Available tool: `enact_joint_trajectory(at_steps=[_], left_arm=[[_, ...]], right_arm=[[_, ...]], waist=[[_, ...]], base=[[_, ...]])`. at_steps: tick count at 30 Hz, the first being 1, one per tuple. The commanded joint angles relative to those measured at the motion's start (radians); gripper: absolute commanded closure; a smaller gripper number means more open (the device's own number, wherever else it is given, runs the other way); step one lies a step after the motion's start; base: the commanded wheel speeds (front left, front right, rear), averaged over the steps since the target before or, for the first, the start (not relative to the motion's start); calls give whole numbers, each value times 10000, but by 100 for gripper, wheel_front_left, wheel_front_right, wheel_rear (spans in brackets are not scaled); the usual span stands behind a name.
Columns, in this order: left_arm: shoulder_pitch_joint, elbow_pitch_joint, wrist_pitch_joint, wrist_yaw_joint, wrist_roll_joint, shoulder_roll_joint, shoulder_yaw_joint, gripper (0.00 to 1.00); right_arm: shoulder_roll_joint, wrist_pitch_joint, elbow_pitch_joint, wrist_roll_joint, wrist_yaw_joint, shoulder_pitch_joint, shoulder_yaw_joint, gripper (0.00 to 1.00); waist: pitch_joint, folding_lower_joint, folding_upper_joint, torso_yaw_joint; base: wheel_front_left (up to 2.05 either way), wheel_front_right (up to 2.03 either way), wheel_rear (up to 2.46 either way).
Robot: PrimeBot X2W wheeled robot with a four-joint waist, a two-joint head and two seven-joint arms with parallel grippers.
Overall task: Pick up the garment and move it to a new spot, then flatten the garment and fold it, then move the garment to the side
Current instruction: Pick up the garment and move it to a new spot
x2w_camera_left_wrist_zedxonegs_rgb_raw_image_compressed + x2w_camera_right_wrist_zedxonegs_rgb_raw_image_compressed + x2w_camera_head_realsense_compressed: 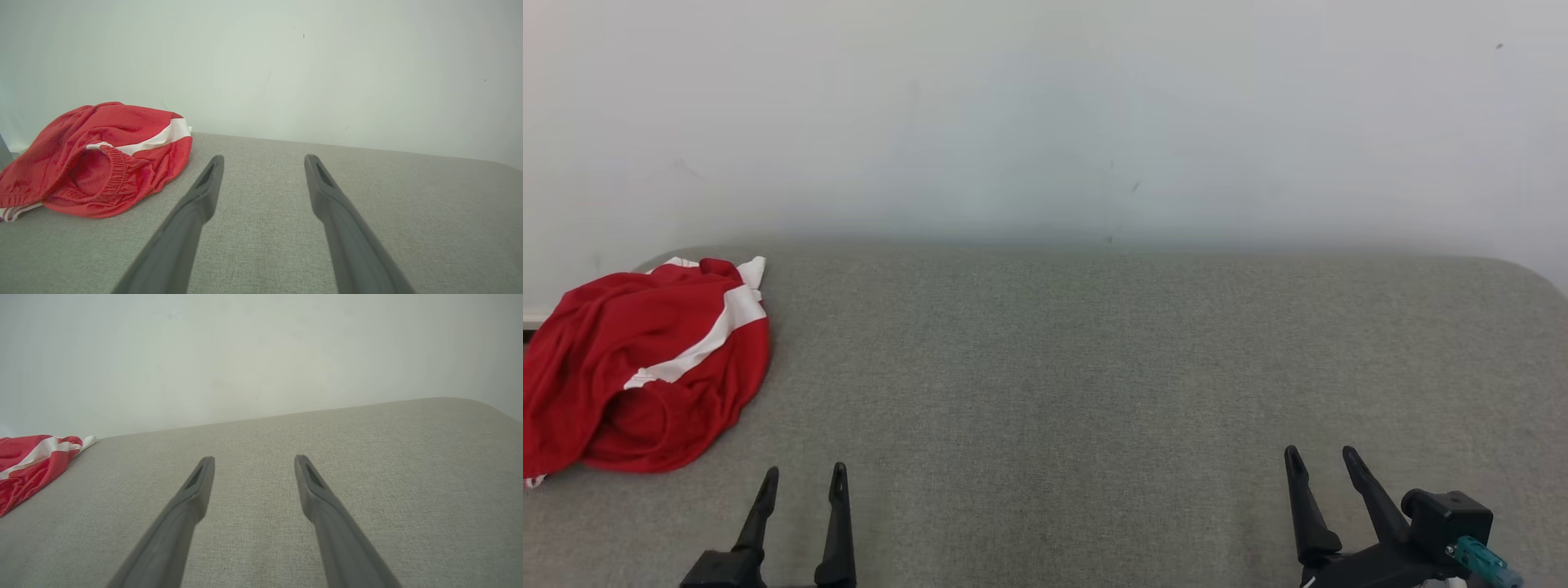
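We hold both the left gripper [800,478] and right gripper [1323,459] spread and empty, since the crumpled red shorts [645,367] lie untouched at the couch's [1094,367] left end.

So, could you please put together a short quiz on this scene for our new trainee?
1. Which gripper is nearer the red garment: A, the left gripper, or B, the right gripper?
2. True or false: the right gripper stands open, apart from the garment.
3. What colour is the stripe across the garment?

Key: 1, A. 2, true. 3, white.
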State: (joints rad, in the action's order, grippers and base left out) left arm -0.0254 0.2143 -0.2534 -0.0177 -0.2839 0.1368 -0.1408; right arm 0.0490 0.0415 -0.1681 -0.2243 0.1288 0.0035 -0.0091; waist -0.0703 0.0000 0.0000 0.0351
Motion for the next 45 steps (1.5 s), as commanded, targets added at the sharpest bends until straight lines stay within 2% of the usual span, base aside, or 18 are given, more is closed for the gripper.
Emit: enact_joint_trajectory(at_steps=[1,10,18,26,37,45], left_arm=[[-45,-63,-39,-26,-23,92,68,0],[278,-393,-75,-196,-29,575,445,0],[866,-1012,-45,-748,87,723,775,0],[1280,-1563,193,-1072,-25,954,1094,0],[1772,-2149,140,-1551,-205,959,1584,0],[1762,-2198,371,-1545,-285,989,1498,0]], right_arm=[[24,41,26,-64,36,113,48,0],[24,8,69,-406,35,209,345,0],[22,108,-75,-625,36,238,546,0],[22,233,-282,-832,35,64,755,0],[27,242,-662,-833,35,-668,1378,0],[24,311,-869,-813,35,-766,1525,0]], waist=[[22,0,0,209],[16,0,0,1444],[-39,0,0,2951],[-107,0,0,4357],[245,0,0,4632],[338,0,0,4685]], base=[[0,0,0],[0,0,0],[0,0,0],[0,0,0],[0,0,0],[0,0,0]])
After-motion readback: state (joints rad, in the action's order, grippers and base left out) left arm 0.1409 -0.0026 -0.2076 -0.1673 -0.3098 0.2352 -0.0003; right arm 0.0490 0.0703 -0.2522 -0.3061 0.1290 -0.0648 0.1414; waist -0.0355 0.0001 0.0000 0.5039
